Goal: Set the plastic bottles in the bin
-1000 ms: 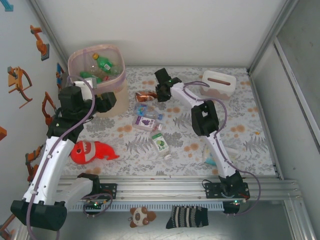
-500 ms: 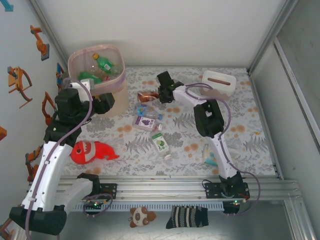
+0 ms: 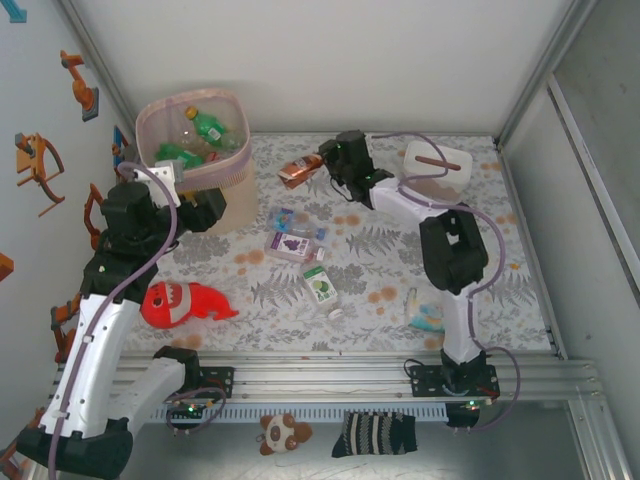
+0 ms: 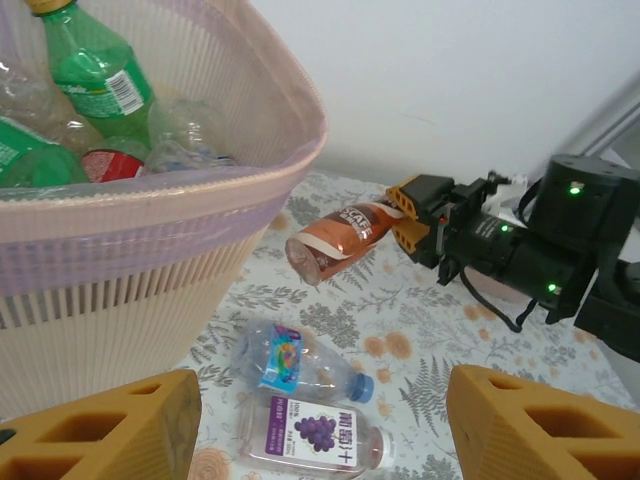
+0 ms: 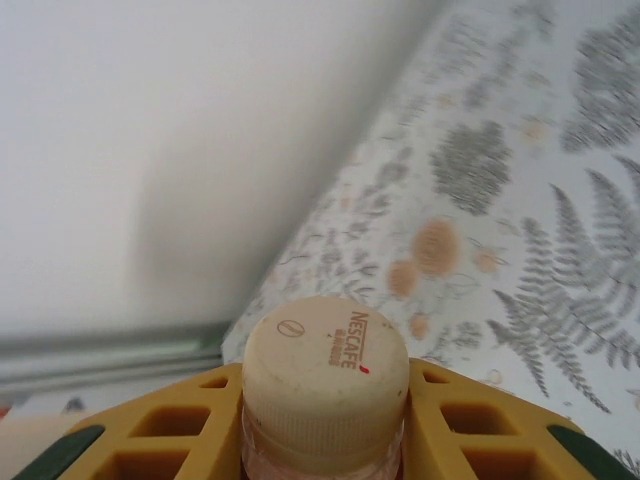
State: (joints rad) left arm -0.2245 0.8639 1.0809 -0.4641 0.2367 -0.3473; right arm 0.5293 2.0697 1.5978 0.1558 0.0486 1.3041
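**Top external:** The right fingers hold a brown plastic coffee bottle near the far edge of the floral desk. It is right of the pale pink slotted plastic bin, which contains green bottles.

**Left wrist:** The left fingers stand wide apart beside the bin. A clear blue-labelled bottle and a purple-labelled bottle lie on the desk.

**Right wrist:** The right fingers clamp the coffee bottle just below its cream cap.
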